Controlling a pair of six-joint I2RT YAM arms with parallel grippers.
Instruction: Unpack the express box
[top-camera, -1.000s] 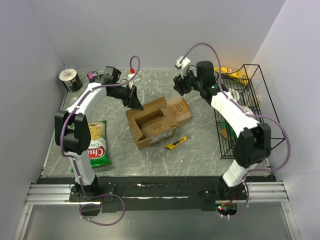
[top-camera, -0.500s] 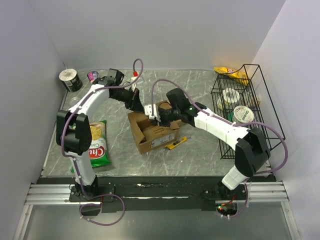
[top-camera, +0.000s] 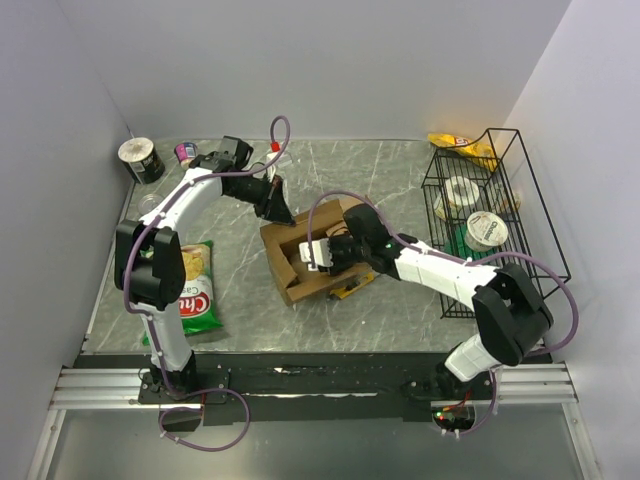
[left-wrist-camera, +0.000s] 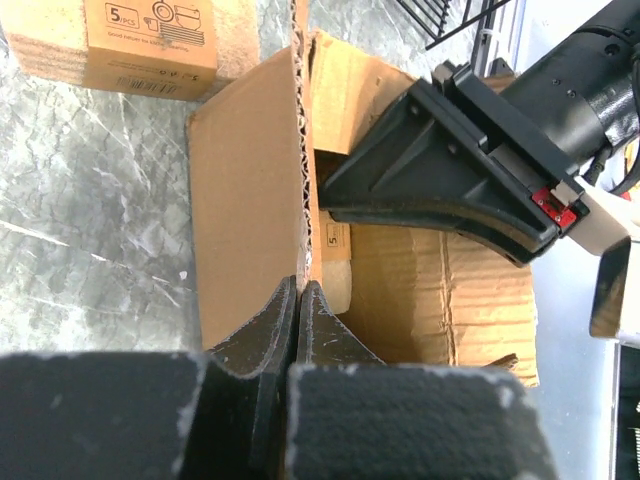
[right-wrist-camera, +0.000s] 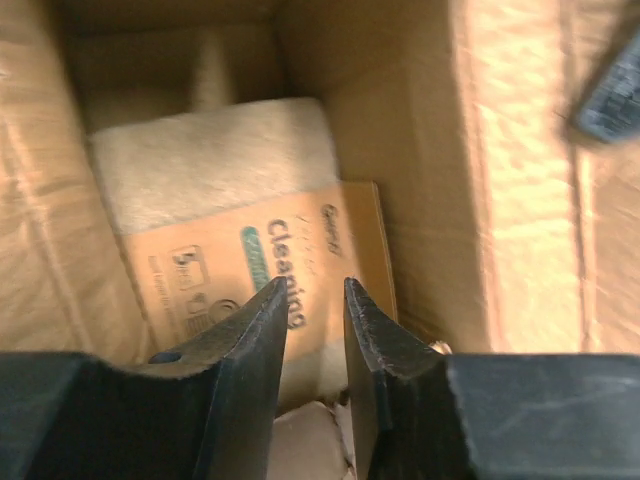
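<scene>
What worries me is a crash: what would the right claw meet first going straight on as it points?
Probably the brown "cleaning" package lying inside the open express box, which the right claw points into; blur hides how near it is.

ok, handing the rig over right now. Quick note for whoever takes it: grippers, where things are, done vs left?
Left gripper: shut on a flap of the big box, holding it back.
Right gripper: jaws slightly apart, down inside the big box over a pack labelled "cleaning", not gripping it yet.
Done: big box is open; one small box lies outside on the table.
Left: grip the pack, lift it out, set it down.
</scene>
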